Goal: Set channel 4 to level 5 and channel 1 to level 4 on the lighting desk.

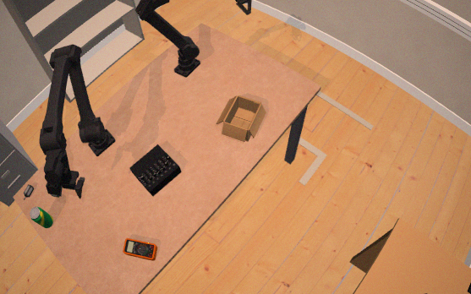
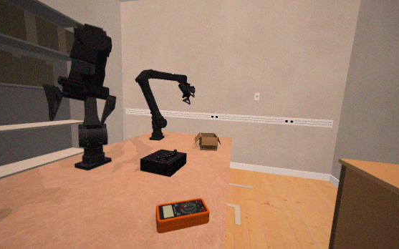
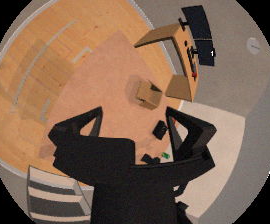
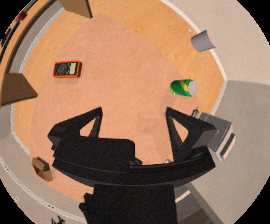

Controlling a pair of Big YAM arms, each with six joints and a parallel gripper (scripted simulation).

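The lighting desk (image 1: 156,170) (image 2: 153,165) (image 3: 160,129) is a black box lying flat mid-table, with small dark fader knobs on its top. The levels and channel numbers are too small to read. It does not show in the right wrist view. My right gripper (image 2: 77,119) (image 4: 134,110) is open and empty, well above the table and off to the desk's side, towards the green can in the top view. My left gripper (image 2: 190,99) (image 3: 134,109) is open and empty, high up beyond the cardboard box, far from the desk; the top view cuts it off at the top edge.
An open cardboard box (image 1: 243,118) (image 2: 208,141) (image 3: 148,95) stands beyond the desk. An orange multimeter (image 1: 140,249) (image 2: 183,215) (image 4: 67,69) lies near the table's long edge. A green can (image 1: 41,217) (image 4: 184,87) and a small grey object (image 1: 29,191) are by the far-left edge in the top view.
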